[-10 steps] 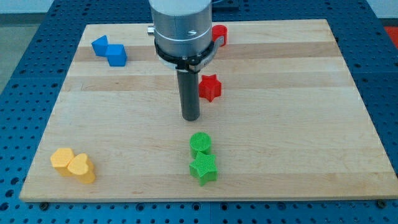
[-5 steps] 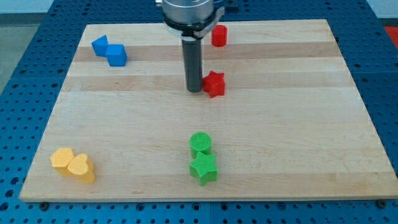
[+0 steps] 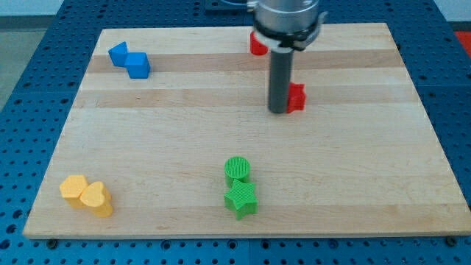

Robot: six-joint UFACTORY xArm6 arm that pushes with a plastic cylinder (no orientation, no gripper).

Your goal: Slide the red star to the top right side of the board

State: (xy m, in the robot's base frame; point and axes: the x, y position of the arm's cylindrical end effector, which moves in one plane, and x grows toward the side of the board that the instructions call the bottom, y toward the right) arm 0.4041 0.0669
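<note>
A: Where do we stand? We carry no claw, so nothing is clenched or released; we only have my tip [image 3: 278, 110], pressed against the view's left side of the red star [image 3: 296, 98].

B: And the star sits right of the board's [image 3: 353, 169] centre, in its upper half, well short of the top right corner.

A: Our push runs sideways. We judge the star could rotate off the rod and slip past if contact is off-centre.

B: The other red block [image 3: 257, 46], near the view's top edge, is partly hidden behind our arm; turning upward too early might clip it.
</note>
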